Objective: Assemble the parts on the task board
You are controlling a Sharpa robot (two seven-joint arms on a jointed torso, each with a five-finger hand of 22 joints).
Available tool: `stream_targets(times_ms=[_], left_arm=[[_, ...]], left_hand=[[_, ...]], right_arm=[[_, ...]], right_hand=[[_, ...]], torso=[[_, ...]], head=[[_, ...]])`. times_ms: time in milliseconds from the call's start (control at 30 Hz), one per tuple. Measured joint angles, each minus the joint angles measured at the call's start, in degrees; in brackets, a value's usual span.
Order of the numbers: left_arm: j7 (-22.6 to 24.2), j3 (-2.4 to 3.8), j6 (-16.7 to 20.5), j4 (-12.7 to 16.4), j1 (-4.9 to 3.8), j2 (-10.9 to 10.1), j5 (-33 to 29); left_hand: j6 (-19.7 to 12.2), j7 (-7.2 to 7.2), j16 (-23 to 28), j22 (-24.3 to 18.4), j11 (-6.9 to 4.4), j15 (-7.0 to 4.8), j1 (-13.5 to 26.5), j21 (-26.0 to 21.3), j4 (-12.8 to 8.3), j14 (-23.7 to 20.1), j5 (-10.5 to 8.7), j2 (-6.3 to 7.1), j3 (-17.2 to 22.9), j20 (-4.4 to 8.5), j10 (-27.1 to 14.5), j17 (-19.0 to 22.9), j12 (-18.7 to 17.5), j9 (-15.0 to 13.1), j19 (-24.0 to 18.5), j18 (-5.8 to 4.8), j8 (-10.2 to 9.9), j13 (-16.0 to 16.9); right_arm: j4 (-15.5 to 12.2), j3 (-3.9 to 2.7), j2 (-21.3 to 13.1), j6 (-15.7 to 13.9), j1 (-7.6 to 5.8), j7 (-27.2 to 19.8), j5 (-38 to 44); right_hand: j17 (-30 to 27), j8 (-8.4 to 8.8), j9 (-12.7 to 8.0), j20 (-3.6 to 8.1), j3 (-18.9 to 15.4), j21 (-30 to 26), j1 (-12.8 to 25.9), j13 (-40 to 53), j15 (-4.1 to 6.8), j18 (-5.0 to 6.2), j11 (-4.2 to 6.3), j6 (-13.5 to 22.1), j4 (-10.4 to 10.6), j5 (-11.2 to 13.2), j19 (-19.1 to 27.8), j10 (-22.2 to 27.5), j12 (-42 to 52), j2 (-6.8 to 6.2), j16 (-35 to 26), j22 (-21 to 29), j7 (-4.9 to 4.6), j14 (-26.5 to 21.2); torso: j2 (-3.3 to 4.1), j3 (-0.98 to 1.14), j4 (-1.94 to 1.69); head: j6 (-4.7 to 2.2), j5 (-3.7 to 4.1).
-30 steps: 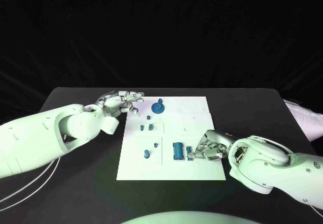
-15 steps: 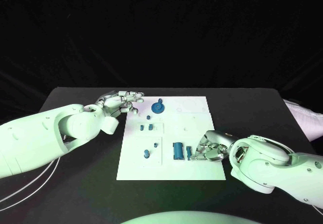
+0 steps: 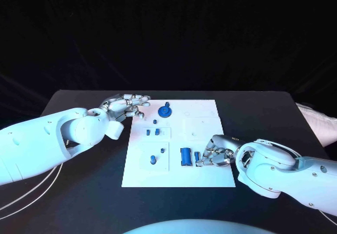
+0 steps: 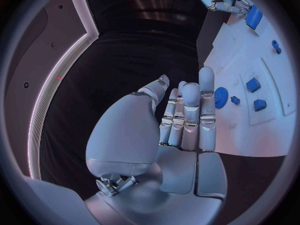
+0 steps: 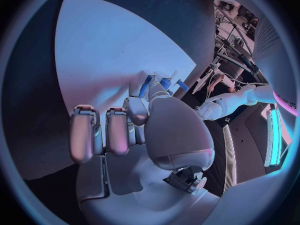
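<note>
The white task board [image 3: 203, 170] lies mid-table. On it are a round blue part [image 3: 165, 112], two small blue parts [image 3: 153, 132], two more [image 3: 153, 159] nearer me, and a blue block [image 3: 185, 156]. A small blue part [image 3: 197, 157] stands just right of the block. My right hand [image 3: 217, 153] rests at the board's right edge, fingers curled, fingertips against that small part; whether they pinch it is unclear. The right wrist view shows blue pieces [image 5: 150, 85] just past the thumb. My left hand [image 3: 128, 108] hovers at the board's far left corner, fingers straight and holding nothing [image 4: 187, 120].
The black table [image 3: 84, 195] surrounds the board. White cables [image 3: 28, 192] trail under my left arm. A pale object [image 3: 319, 124] lies at the table's right edge.
My right hand has hardly moved and is still at the small part beside the block. The left hand has barely moved.
</note>
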State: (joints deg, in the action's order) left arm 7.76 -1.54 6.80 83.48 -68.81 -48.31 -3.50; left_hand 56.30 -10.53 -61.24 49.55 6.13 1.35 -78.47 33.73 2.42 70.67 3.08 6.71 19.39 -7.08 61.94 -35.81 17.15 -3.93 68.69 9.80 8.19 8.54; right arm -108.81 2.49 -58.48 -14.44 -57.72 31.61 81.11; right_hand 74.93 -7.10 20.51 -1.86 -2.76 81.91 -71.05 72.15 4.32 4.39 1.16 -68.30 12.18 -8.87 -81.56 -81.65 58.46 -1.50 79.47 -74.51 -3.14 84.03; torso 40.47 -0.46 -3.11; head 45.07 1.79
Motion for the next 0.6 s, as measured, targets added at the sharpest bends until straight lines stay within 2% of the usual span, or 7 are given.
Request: stream_targets(times_ms=[67, 267, 367, 467, 567, 600], left_arm=[[-0.01, 0.00, -0.01, 0.00, 0.00, -0.01, 0.00], [-0.04, 0.00, -0.04, -0.02, 0.00, -0.04, 0.00], [-0.05, 0.00, -0.04, -0.03, 0.00, -0.04, 0.00], [-0.05, 0.00, -0.04, -0.04, 0.00, -0.03, 0.00], [0.00, 0.00, 0.02, -0.06, 0.00, 0.00, 0.00], [0.08, 0.00, 0.06, -0.08, 0.01, 0.03, -0.03]], left_hand=[[0.00, 0.00, 0.00, 0.00, 0.00, 0.00, 0.00, 0.00, 0.00, 0.00, 0.00, 0.00, 0.00, 0.00, 0.00, 0.01, 0.00, 0.00, 0.00, 0.00, 0.00, 0.00], [0.00, 0.00, 0.00, 0.00, 0.00, 0.00, 0.00, 0.00, 0.00, 0.00, 0.00, 0.00, 0.00, 0.00, 0.00, 0.01, 0.00, 0.00, 0.00, 0.00, 0.00, 0.00], [0.00, 0.00, 0.00, 0.00, 0.00, 0.00, 0.00, 0.00, 0.00, 0.00, 0.00, 0.00, 0.00, 0.00, 0.00, 0.01, 0.00, 0.00, 0.00, 0.00, 0.00, 0.00], [-0.01, -0.01, 0.00, -0.07, 0.01, 0.00, 0.00, 0.00, 0.15, 0.00, 0.00, 0.00, -0.15, 0.00, -0.01, 0.33, 0.00, 0.00, 0.00, 0.00, 0.00, 0.00], [-0.23, -0.20, 0.02, -0.16, 0.20, 0.17, 0.00, -0.25, 0.41, -0.42, 0.00, 0.00, -0.61, 0.00, -0.20, 1.11, 0.19, 0.00, 0.00, 0.00, 0.03, 0.00], [-0.23, -0.20, 0.43, -0.21, 0.21, 0.17, 0.00, -0.30, 0.49, -0.82, 0.00, 0.00, -0.94, 0.00, -0.20, 1.64, 0.37, 0.00, 0.00, 0.00, 0.25, 0.00]], right_arm=[[0.08, -0.02, 0.10, 0.09, 0.00, 0.05, 0.14], [0.01, -0.04, 0.11, 0.06, 0.07, 0.02, 0.40], [-0.22, 0.03, -0.21, -0.40, 0.16, -0.66, 0.15], [-0.32, 0.10, -0.81, -1.58, 0.09, -2.40, -1.35], [0.10, 0.14, -1.38, -3.57, -0.88, -5.74, -5.39], [0.46, 0.14, -1.50, -4.24, -1.39, -7.06, -7.09]], right_hand=[[0.00, -0.02, 0.00, 0.00, -0.18, 0.00, -0.29, 0.00, 0.00, 0.00, 0.00, -0.07, -0.18, -0.23, 0.00, 0.00, 0.00, 0.29, 0.00, 0.00, 0.07, 0.00], [0.00, -0.08, 0.00, 0.00, -0.80, 0.00, -0.49, -0.01, 0.00, 0.00, 0.00, -0.05, -0.80, -0.23, 0.00, 0.00, 0.00, 0.10, 0.00, 0.13, 0.05, 0.00], [-0.01, 0.48, -0.01, 0.08, -2.23, -0.80, -0.40, -0.87, 0.00, 0.00, -0.44, 0.57, -0.48, -1.41, 0.60, 0.44, -1.85, -0.37, -1.22, 1.36, -0.56, 0.00], [-0.01, 1.57, -0.26, -0.28, -4.39, -2.50, 1.16, -2.63, -0.01, 0.00, -1.05, 2.42, 0.42, -2.66, 2.32, 1.87, -5.24, -1.94, -3.62, 4.05, -1.12, -0.01], [-1.96, 2.31, -0.30, -0.71, -5.37, -4.69, 1.21, -5.06, -0.49, 0.00, -1.48, 3.80, 0.92, -2.66, 4.28, 3.78, -9.64, -1.98, -6.70, 7.44, -1.74, 0.01], [-3.06, 2.35, -0.30, -0.82, -5.59, -5.61, 1.19, -6.12, -0.63, 0.35, -1.60, 4.08, 0.77, -2.66, 5.02, 4.56, -11.51, -1.98, -8.00, 8.81, -1.97, -0.01]], torso=[[-0.01, 0.00, -0.01], [-0.04, 0.01, 0.01], [-0.06, 0.01, 0.03], [-0.12, 0.01, 0.04], [-0.23, -0.03, 0.05], [-0.31, -0.08, 0.05]], head=[[0.03, -0.05], [-0.05, -0.12], [-0.14, -0.13], [-0.34, -0.11], [-0.71, 0.05], [-0.91, 0.15]])
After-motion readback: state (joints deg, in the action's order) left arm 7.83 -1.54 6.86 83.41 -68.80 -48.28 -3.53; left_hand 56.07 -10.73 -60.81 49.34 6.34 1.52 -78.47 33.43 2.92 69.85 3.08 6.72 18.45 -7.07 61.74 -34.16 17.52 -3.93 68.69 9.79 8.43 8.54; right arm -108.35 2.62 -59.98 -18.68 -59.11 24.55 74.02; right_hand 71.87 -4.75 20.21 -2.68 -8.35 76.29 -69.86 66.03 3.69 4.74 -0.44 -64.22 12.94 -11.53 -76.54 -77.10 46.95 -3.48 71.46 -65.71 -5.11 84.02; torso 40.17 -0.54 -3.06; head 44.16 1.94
